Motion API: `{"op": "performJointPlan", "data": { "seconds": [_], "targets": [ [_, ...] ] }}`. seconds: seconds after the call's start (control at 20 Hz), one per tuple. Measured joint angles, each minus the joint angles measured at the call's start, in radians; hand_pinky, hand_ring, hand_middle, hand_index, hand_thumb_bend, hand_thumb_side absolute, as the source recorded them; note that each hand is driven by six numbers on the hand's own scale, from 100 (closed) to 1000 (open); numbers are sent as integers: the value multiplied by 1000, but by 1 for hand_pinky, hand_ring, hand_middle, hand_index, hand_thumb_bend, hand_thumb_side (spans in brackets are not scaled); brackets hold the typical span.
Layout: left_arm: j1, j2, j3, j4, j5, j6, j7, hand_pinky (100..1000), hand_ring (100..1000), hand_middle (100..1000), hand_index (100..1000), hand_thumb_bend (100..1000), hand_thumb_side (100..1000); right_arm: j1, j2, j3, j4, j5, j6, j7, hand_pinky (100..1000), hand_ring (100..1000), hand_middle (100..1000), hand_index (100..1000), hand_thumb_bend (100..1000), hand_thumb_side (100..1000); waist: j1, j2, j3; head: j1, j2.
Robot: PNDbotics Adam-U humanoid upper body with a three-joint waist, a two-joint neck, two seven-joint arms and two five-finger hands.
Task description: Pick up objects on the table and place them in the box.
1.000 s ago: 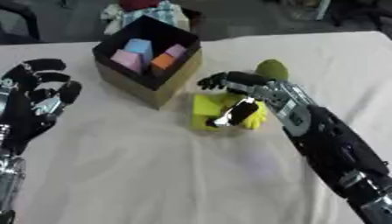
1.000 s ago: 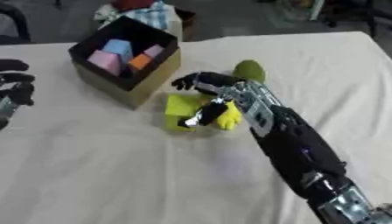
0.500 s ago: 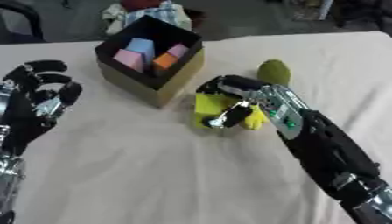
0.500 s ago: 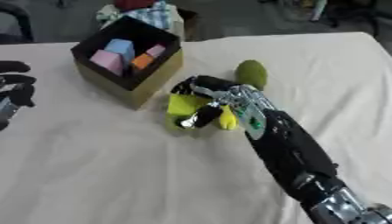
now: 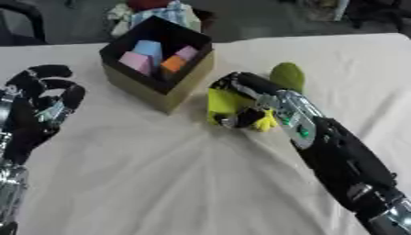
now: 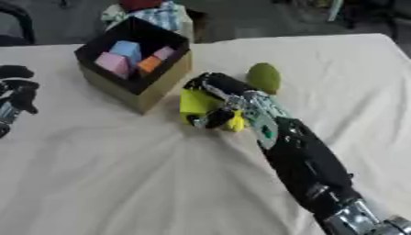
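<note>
Right hand (image 5: pixel 250 103) has its fingers curled round the yellow block (image 5: pixel 227 104) on the tablecloth (image 5: pixel 160 174), just beside the box (image 5: pixel 157 60). A green object (image 5: pixel 287 76) lies behind it. Left hand (image 5: pixel 40 108) rests open at the left edge.
</note>
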Motion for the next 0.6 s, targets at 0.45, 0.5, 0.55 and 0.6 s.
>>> {"op": "performJointPlan", "data": {
  "seconds": [0.45,0.5,0.55,0.6],
  "targets": [
    [2,-8,-14,0,-3,-7,-16,431,666,659,729,650,502,-81,-64,0,-117,-87,19,-21,704,603,437,678,100,100,-13,0,53,-7,-1],
    [2,-8,-18,0,-4,-9,-20,430,666,658,729,649,501,-93,-70,-3,-124,-92,25,-20,703,602,438,679,100,100,-17,0,65,-12,-3],
    [2,-9,-22,-1,-6,-11,-25,428,665,657,729,649,500,-104,-74,-8,-125,-97,32,-20,701,602,439,680,100,100,-18,1,79,-19,-7],
    [0,-9,-26,-1,-6,-14,-30,426,665,657,729,647,498,-115,-78,-15,-125,-100,39,-21,701,603,444,684,100,100,-19,3,93,-27,-10]
  ]
}}
